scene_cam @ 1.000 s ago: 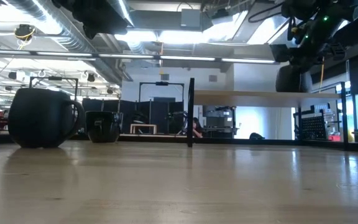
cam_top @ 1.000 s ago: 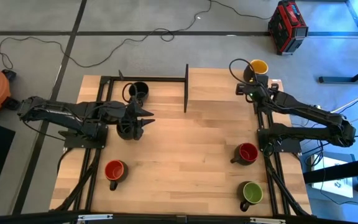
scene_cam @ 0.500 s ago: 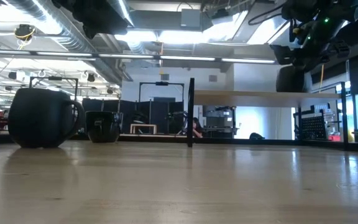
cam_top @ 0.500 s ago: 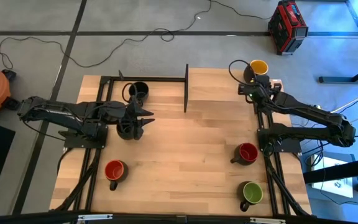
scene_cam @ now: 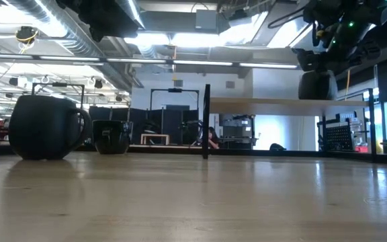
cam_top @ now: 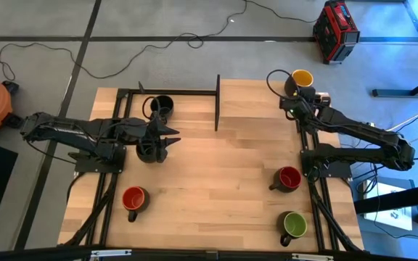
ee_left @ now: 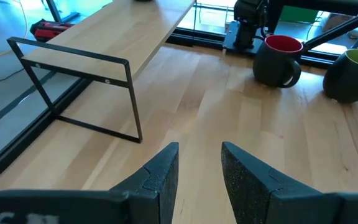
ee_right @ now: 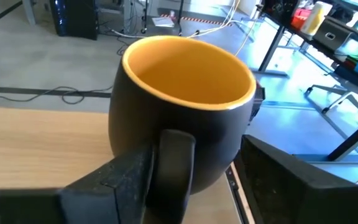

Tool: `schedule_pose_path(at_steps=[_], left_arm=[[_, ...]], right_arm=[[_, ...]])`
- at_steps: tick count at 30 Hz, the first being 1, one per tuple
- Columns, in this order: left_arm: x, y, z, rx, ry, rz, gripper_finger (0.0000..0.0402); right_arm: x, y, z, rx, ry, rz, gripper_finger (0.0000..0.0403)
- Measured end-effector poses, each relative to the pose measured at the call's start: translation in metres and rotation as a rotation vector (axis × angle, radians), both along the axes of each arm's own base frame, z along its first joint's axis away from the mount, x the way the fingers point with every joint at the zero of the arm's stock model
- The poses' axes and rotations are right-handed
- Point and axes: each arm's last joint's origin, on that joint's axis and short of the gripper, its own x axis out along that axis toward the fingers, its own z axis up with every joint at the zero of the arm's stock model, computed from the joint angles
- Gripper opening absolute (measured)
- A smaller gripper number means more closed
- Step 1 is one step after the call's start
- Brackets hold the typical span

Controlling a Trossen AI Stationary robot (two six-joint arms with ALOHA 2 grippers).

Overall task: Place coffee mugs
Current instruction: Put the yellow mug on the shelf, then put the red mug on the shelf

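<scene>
The yellow-inside mug [cam_top: 301,78] [ee_right: 182,118] stands on the raised wooden shelf [cam_top: 256,101] at the table's far right. My right gripper [cam_top: 295,96] [ee_right: 194,174] is open right behind it, one finger on either side of its handle [ee_right: 176,162]. My left gripper [cam_top: 170,138] [ee_left: 199,168] is open and holds nothing, hovering at the table's left beside a black mug [cam_top: 146,151] [scene_cam: 46,126]. A second black mug [cam_top: 162,105] [scene_cam: 113,136] stands at the table's far left. Two red-inside mugs [cam_top: 134,198] [cam_top: 289,177] and a green-inside mug [cam_top: 294,225] stand on the table. My right gripper comes level at the yellow mug's handle from the table's near side, the handle standing upright between the open fingers. One finger [ee_right: 123,177] is close against the handle; whether it touches I cannot tell. The other finger [ee_right: 284,171] is apart.
A black metal rack frame [cam_top: 173,92] [ee_left: 79,87] with an upright divider [cam_top: 217,101] [scene_cam: 207,121] spans the far side. The middle of the table [cam_top: 216,181] is bare wood. A red case [cam_top: 336,29] and cables lie on the floor beyond.
My right gripper has opened wider and shifted slightly right. The left arm and the other mugs have kept still.
</scene>
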Motion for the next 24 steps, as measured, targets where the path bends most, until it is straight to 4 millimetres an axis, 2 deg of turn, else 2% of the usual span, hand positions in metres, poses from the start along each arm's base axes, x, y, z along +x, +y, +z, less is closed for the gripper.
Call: schedule_pose_path(at_steps=[8,19,24], left_arm=[[0.0001,0.0,-0.0001,0.0,0.0,0.0,0.0116],[0.0001,0.0,0.0,0.0,0.0,0.0,0.0116],[0.0001,0.0,-0.0001,0.0,0.0,0.0,0.0116]], right_arm=[[-0.0058,-0.0073,-0.0017,0.021,0.013,-0.049,0.0234],[-0.006,-0.0061,-0.0013,0.053,-0.019,-0.011,0.0234],[-0.009,-0.004,0.0069,0.044,-0.047,0.001,0.0234]])
